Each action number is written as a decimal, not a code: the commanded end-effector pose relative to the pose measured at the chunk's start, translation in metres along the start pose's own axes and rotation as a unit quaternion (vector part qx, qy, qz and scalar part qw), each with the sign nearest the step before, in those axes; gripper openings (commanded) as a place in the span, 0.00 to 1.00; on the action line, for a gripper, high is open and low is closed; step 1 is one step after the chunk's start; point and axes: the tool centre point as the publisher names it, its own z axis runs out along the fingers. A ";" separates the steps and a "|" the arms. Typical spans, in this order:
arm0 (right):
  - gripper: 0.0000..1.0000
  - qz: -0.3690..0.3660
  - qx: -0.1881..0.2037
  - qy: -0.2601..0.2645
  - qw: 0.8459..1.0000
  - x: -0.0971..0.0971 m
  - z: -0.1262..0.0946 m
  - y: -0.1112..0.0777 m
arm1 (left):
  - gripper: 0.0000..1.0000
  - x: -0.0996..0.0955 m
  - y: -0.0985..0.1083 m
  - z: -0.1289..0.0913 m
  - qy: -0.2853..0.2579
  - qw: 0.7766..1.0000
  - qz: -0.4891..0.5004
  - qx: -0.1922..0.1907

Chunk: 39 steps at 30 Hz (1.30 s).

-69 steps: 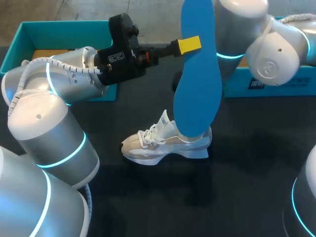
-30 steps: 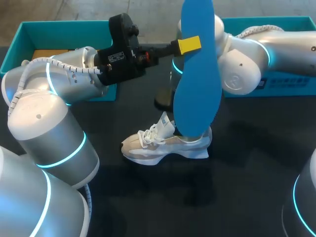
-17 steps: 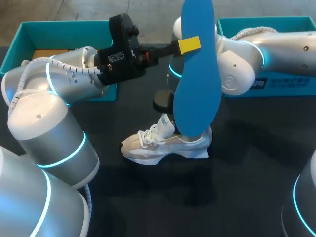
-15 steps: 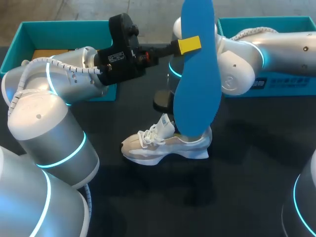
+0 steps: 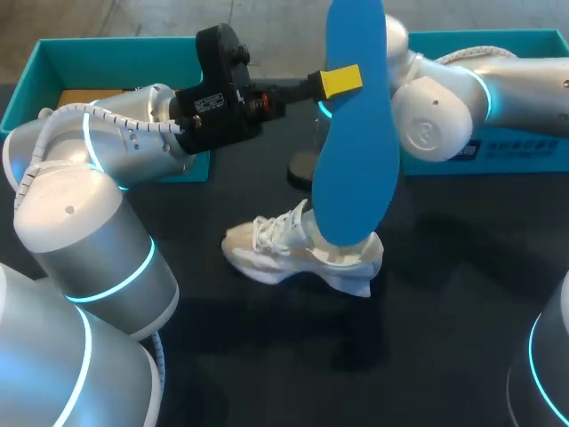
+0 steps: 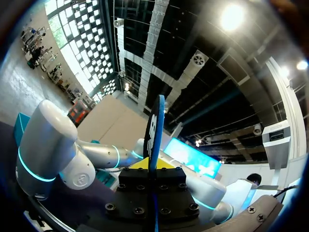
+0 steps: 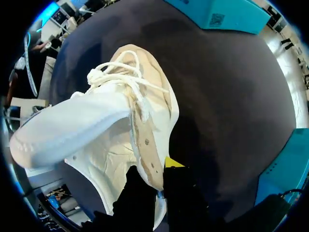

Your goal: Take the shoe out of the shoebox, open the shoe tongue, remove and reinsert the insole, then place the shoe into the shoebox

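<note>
I count one white shoe (image 5: 302, 253), one blue insole (image 5: 356, 142), two teal shoebox halves (image 5: 36, 67) (image 5: 511, 151), left pincer (image 5: 345, 80) plus right pincer (image 7: 159, 176), two.

Upright blue foam insole (image 5: 356, 133) blocks the way down to the white lace-up sneaker (image 5: 277, 246); bare black tabletop (image 5: 462, 302) stretches right and near.

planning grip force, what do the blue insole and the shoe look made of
Insole: likely foam, matte. It is a flat, even blue with a thin edge and no shine.
Shoe: seemingly soft white textile with beige suede-like panels and punched eyelets, matte throughout.
</note>
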 end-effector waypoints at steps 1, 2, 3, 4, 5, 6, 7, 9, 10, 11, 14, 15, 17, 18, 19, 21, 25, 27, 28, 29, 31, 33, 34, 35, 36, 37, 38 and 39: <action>0.00 0.033 -0.026 0.012 0.999 -0.003 -0.013 -0.015 | 0.00 0.000 0.001 0.001 0.000 1.000 0.000 0.003; 0.00 0.045 -0.032 0.016 0.998 -0.003 -0.014 -0.016 | 0.00 0.000 0.001 0.001 0.000 1.000 0.000 0.003; 0.00 0.055 -0.039 0.019 0.998 -0.004 -0.015 -0.017 | 0.00 0.000 0.001 0.001 0.000 1.000 0.000 0.003; 0.00 0.066 -0.047 0.022 0.996 -0.004 -0.017 -0.018 | 0.00 0.000 0.001 0.001 0.000 1.000 0.000 0.003; 0.00 0.074 -0.053 0.024 0.996 -0.004 -0.018 -0.018 | 0.00 0.000 0.001 0.001 0.000 1.000 0.000 0.003; 0.00 0.087 -0.060 0.025 0.994 -0.004 -0.018 -0.019 | 0.00 0.000 0.001 0.001 0.000 1.000 0.000 0.003; 0.00 0.096 -0.070 0.030 0.992 -0.004 -0.019 -0.020 | 0.00 0.000 0.001 0.001 0.000 1.000 0.000 0.003; 0.00 0.117 -0.095 0.039 0.988 -0.004 -0.019 -0.023 | 0.00 0.000 0.001 0.001 0.000 1.000 0.000 0.003; 0.00 0.127 -0.106 0.042 0.985 -0.003 -0.019 -0.023 | 0.00 0.000 0.001 0.001 0.000 1.000 0.000 0.003; 0.00 0.140 -0.113 0.042 0.983 -0.002 -0.019 -0.023 | 0.00 0.000 0.001 0.001 0.000 1.000 0.000 0.003; 0.00 0.173 -0.124 0.037 0.976 0.001 -0.021 -0.025 | 0.00 0.000 0.001 0.001 0.000 1.000 0.000 0.003; 0.00 0.183 -0.128 0.037 0.974 0.002 -0.022 -0.025 | 0.00 0.000 0.001 0.001 0.000 1.000 0.000 0.003; 0.00 0.205 -0.142 0.038 0.968 0.003 -0.022 -0.025 | 0.00 0.000 0.001 0.001 0.000 1.000 0.000 0.003; 0.00 0.216 -0.149 0.039 0.964 0.004 -0.022 -0.025 | 0.00 0.000 0.001 0.001 0.000 1.000 0.000 0.003; 0.00 0.226 -0.154 0.039 0.961 0.004 -0.021 -0.025 | 0.00 0.000 0.001 0.001 0.000 1.000 0.000 0.003; 0.00 0.243 -0.168 0.042 0.954 0.005 -0.021 -0.023 | 0.00 0.000 0.001 0.001 0.000 1.000 0.000 0.003; 0.00 0.265 -0.194 0.050 0.943 0.004 -0.022 -0.019 | 0.00 0.000 0.001 0.001 0.000 1.000 0.000 0.003; 0.00 0.272 -0.209 0.059 0.938 0.003 -0.022 -0.016 | 0.00 0.000 0.001 0.001 0.000 1.000 0.000 0.003; 0.00 0.275 -0.211 0.060 0.936 0.003 -0.022 -0.015 | 0.00 0.000 0.001 0.001 0.000 1.000 0.000 0.003; 0.00 0.276 -0.213 0.062 0.935 0.004 -0.022 -0.014 | 0.00 0.000 0.001 0.001 0.000 1.000 0.000 0.003; 0.00 0.281 -0.210 0.061 0.935 0.006 -0.022 -0.010 | 0.00 0.000 0.001 0.001 0.000 1.000 0.000 0.003; 0.00 0.289 -0.213 0.062 0.931 0.008 -0.021 -0.006 | 0.00 0.000 0.001 0.001 0.000 1.000 0.000 0.003; 0.00 0.289 -0.213 0.063 0.931 0.009 -0.019 -0.003 | 0.00 0.000 0.001 0.001 0.000 1.000 0.000 0.003; 0.00 0.291 -0.214 0.066 0.930 0.009 -0.017 -0.001 | 0.00 0.000 0.001 0.001 0.000 1.000 0.000 0.003; 0.00 0.298 -0.220 0.069 0.926 0.010 -0.015 0.001 | 0.00 0.000 0.001 0.001 0.000 1.000 0.000 0.003; 0.00 0.298 -0.220 0.070 0.926 0.011 -0.013 0.002 | 0.00 0.000 0.001 0.001 0.000 1.000 0.000 0.003; 0.00 0.303 -0.215 0.068 0.926 0.012 -0.012 0.004 | 0.00 0.000 0.001 0.001 0.000 1.000 0.000 0.003; 0.00 0.304 -0.216 0.069 0.925 0.012 -0.011 0.006 | 0.00 0.000 0.001 0.001 0.000 1.000 0.000 0.003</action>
